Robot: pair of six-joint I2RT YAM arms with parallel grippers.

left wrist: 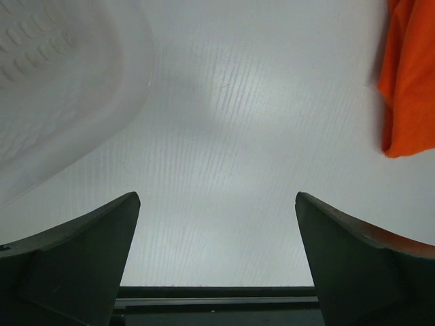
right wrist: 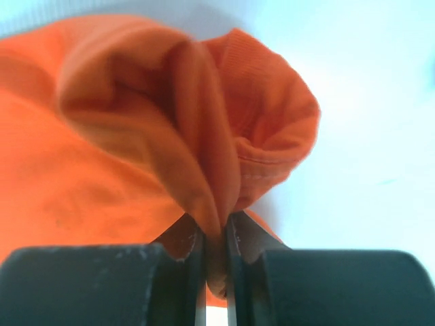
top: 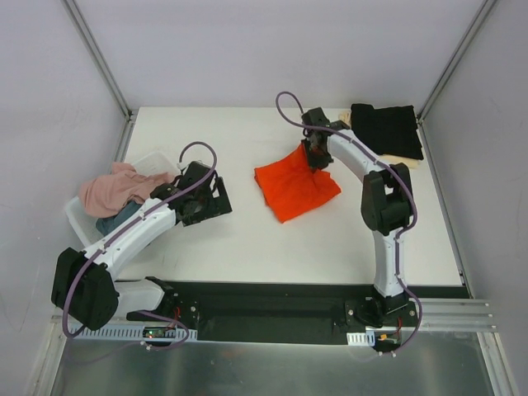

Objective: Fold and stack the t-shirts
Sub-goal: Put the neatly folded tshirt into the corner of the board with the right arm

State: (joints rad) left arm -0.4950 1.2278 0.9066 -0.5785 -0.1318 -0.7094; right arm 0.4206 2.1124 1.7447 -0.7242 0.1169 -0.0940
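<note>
Your orange-red shirt (top: pixel 295 188) lies mostly flat near the middle of the tabletop (top: pixel 247 239), and its far corner is drawn up into a peak. Your right hand (top: pixel 316 153) is clamped on that corner. In the right wrist view a bunched fold of orange cloth rises from between the two fingers (right wrist: pixel 178 239), which stand almost together with the fabric squeezed between them. The rest of the shirt spreads flat toward the near side. Beyond the right arm, at the far right corner of the tabletop, a black shirt (top: pixel 386 128) lies folded on a cream-beige shirt (top: pixel 408 159), of which only the near edge shows. On the far left a pink shirt (top: pixel 115 188) is heaped over the rim of a white tub (top: pixel 78 221), with a grey-blue shirt (top: pixel 120 219) tucked under it on the near side. Your left hand (top: pixel 202 194) sits just right of the tub, well apart from the orange-red shirt, with its fingers spread wide and gripping nothing. Its wrist view shows bare tabletop between them, the tub's curved wall at upper left and an edge of orange cloth at upper right.
</note>
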